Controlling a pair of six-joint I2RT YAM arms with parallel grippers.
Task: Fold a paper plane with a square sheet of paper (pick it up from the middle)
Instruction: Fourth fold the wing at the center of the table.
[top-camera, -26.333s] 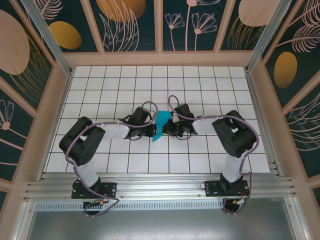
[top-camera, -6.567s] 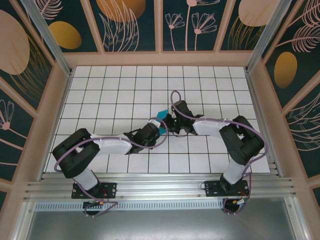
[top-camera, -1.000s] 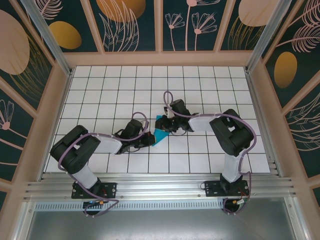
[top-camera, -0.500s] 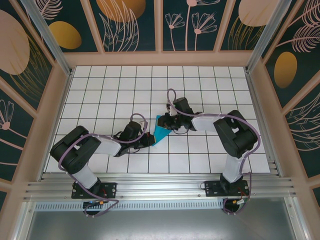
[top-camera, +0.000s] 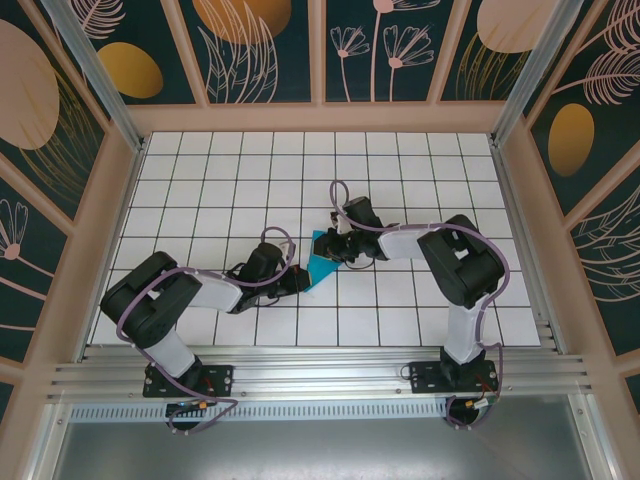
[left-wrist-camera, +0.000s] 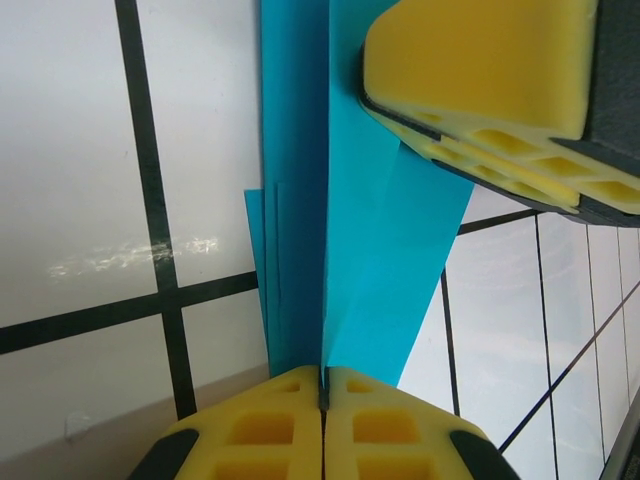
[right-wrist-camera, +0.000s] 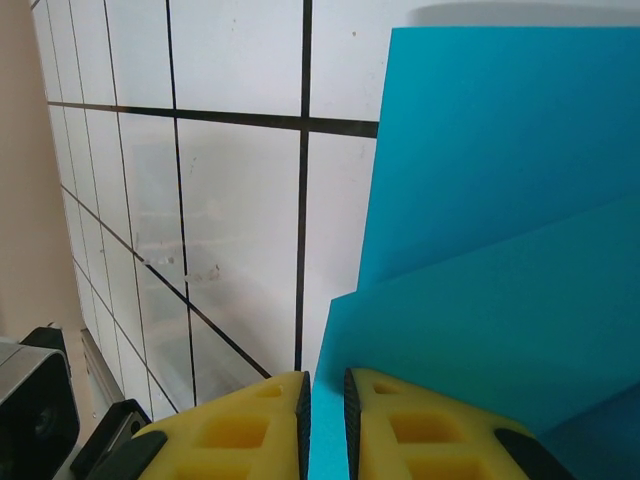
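The square sheet of paper (top-camera: 322, 266), teal and folded into a creased layered shape, lies near the middle of the tiled table between my two grippers. My left gripper (top-camera: 300, 280) comes in low from the left. In the left wrist view it (left-wrist-camera: 322, 380) is shut on the paper (left-wrist-camera: 295, 150) at a raised crease. My right gripper (top-camera: 337, 248) reaches in from the right. In the right wrist view its pads (right-wrist-camera: 327, 400) stand a narrow gap apart with a paper (right-wrist-camera: 500, 200) flap running between them. One of its yellow fingers (left-wrist-camera: 480, 60) rests on that flap.
The white grid table (top-camera: 220, 170) stretches out on all sides of the paper. Wooden frame walls with patterned panels (top-camera: 110, 200) close it in at the left, right and back. An aluminium rail (top-camera: 320, 375) with both arm bases runs along the near edge.
The right arm's wrist shifted slightly toward the back. The paper and my left gripper stay where they were.
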